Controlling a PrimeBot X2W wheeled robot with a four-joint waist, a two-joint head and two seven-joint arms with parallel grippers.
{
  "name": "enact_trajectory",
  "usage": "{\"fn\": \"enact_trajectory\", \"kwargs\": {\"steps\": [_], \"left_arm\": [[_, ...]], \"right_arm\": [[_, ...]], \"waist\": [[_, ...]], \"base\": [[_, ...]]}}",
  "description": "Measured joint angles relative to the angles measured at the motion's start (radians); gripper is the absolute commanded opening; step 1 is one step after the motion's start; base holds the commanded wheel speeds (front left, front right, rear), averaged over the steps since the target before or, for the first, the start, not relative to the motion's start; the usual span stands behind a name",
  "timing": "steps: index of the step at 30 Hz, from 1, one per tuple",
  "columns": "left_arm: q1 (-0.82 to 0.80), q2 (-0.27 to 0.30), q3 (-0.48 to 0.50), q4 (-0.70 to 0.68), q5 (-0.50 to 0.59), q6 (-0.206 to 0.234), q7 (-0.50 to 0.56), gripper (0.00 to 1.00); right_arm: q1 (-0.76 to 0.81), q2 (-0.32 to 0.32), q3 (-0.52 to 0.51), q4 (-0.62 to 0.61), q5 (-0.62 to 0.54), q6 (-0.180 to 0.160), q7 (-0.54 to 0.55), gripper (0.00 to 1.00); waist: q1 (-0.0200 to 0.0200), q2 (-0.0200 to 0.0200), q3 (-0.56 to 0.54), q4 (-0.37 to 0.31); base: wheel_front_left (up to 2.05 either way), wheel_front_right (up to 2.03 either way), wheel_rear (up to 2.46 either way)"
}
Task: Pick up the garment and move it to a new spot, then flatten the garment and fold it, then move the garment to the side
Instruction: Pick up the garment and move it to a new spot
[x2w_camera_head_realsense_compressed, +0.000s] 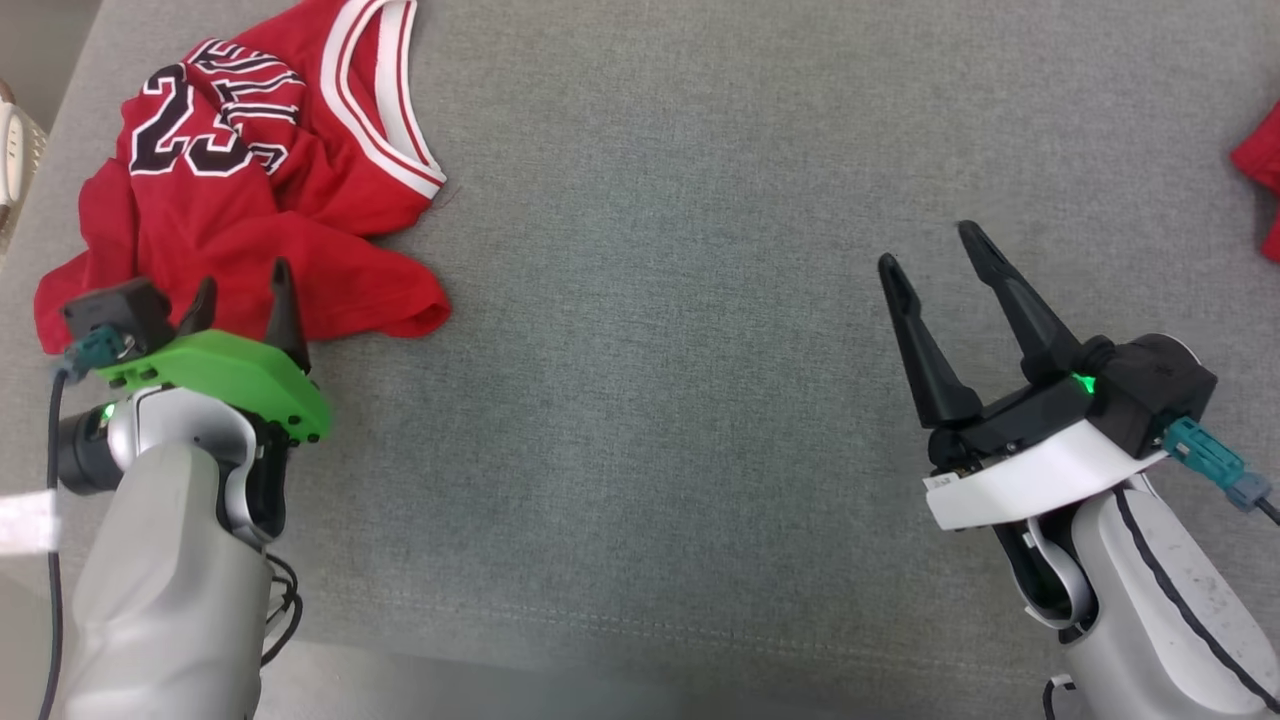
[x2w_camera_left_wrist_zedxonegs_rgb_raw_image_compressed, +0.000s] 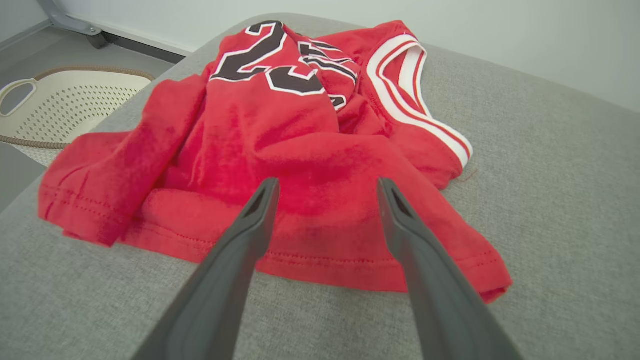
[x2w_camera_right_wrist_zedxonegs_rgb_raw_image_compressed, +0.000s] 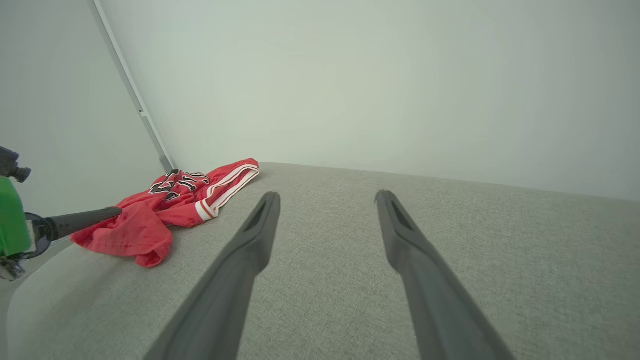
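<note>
Two open, empty: my left end effector hovered over hem of garment, crumpled at tabletop left corner; right end effector stood well apart. Risk judged: shallow pinch slipping, cloth sliding off edge.

The crumpled red cloth jersey with white-striped trim carries a large black, white-edged number 23 on its upper fold. More black lettering beside it is creased up and cannot be read.

Cream perforated basket beside grey table
</note>
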Motion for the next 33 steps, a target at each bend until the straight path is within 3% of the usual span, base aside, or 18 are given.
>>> {"fn": "enact_trajectory", "kwargs": {"steps": [16, 17, 18, 27, 33], "left_arm": [[-0.15, 0.004, -0.019, 0.252, -0.015, -0.044, 0.106, 1.0], [-0.162, 0.011, -0.023, 0.27, -0.015, -0.047, 0.113, 0.36], [-0.172, 0.011, -0.025, 0.279, -0.015, -0.053, 0.114, 0.0], [-0.19, 0.007, -0.019, 0.323, -0.018, -0.08, 0.056, 0.0], [-0.189, 0.017, -0.07, 0.309, 0.014, -0.098, -0.02, 0.0]], "right_arm": [[-0.063, 0.004, 0.037, 0.034, -0.01, 0.018, 0.0, 1.0], [-0.068, 0.004, 0.036, 0.036, -0.011, 0.018, 0.0, 1.0], [-0.069, 0.003, 0.031, 0.036, -0.011, 0.018, 0.0, 1.0], [-0.074, 0.021, 0.022, 0.05, -0.01, 0.018, 0.0, 1.0], [-0.074, 0.029, -0.004, 0.056, -0.009, 0.018, 0.0, 1.0]], "waist": [[0.0, 0.0, 0.056, -0.067], [0.0, 0.0, 0.058, -0.076], [0.0, 0.0, 0.059, -0.079], [0.0, 0.0, 0.038, -0.084], [0.0, 0.0, 0.004, -0.09]], "base": [[0.0, 0.0, 0.0], [0.0, 0.0, 0.0], [0.0, 0.0, 0.0], [0.0, 0.0, 0.0], [0.0, 0.0, 0.0]]}}
